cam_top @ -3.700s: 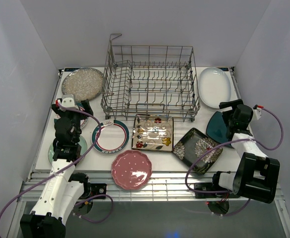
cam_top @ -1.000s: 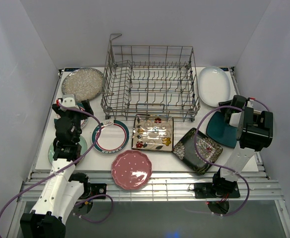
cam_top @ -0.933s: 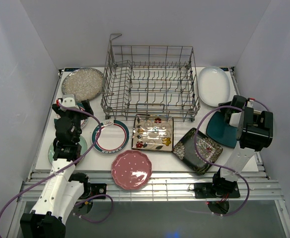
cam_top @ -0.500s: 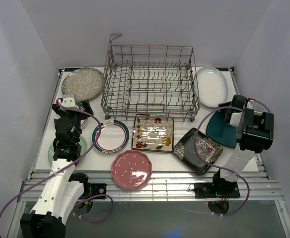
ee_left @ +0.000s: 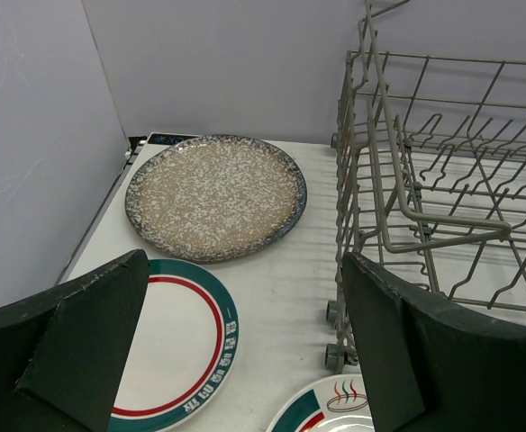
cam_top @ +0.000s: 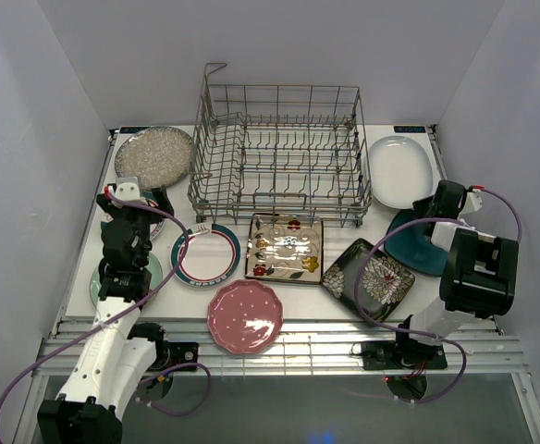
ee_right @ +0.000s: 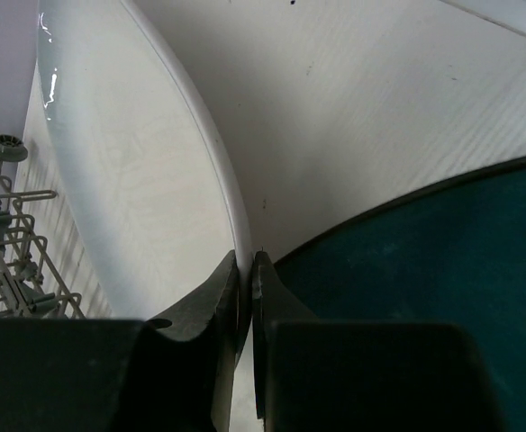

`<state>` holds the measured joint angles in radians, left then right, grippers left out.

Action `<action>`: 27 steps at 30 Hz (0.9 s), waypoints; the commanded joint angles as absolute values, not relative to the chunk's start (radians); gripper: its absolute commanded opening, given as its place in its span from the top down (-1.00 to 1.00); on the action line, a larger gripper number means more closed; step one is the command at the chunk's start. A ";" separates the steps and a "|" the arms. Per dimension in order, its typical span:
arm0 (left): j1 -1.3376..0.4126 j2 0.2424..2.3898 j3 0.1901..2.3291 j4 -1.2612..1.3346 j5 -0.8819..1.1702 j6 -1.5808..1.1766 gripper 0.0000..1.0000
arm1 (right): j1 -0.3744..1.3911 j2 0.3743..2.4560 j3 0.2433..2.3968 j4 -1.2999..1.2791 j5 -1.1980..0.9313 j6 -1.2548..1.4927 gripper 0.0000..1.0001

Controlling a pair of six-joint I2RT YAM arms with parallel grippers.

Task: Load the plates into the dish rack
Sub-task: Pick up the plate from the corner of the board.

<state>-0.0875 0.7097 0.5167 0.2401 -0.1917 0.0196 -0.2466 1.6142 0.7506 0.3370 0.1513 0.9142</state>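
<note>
- My right gripper [ee_right: 246,259] is clamped on the near rim of the white oval plate [cam_top: 398,169]. In the right wrist view the rim runs straight down into the thin slit between the two fingers.
- That plate sits at the back right of the table [cam_top: 307,298], just beside the right wall of the dish rack [cam_top: 279,148]. I cannot tell whether its gripped edge is off the surface.
- The teal plate [cam_top: 416,245] lies just in front of the oval one. In the wrist view its dark edge comes right up to one of my fingers.
- My left gripper [ee_left: 245,261] stands wide open and holds nothing. It hovers over the left side of the table, near the rack's left front corner.
- Below it is a white plate with a teal and red band [ee_left: 177,346].
- Beyond that, the speckled round plate [ee_left: 216,193] lies flat in the back left corner, near the rack but apart from it.
- In front of the rack, from left to right, lie a teal-rimmed white plate [cam_top: 208,254], the cream floral square plate [cam_top: 286,247] and the black floral square plate [cam_top: 370,279].
- The pink scalloped plate [cam_top: 243,316] lies nearest me, in front of those three.
- Every plate I can see is outside the rack.
</note>
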 commanded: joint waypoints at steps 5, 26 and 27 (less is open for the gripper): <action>-0.086 0.695 0.544 0.198 -0.068 0.041 -0.96 | -0.241 1.401 0.700 0.397 0.252 0.861 0.84; -0.149 0.890 0.928 -0.069 0.348 0.176 -0.96 | -0.236 1.115 0.598 0.242 0.284 0.787 0.84; -0.182 0.909 0.951 -0.075 0.338 0.193 -0.96 | -0.238 1.098 0.594 0.242 0.284 0.784 0.84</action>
<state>-0.1299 0.8677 0.8677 -0.0048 0.3046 0.1459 -0.2405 1.1790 0.5735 0.0883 0.2817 0.7692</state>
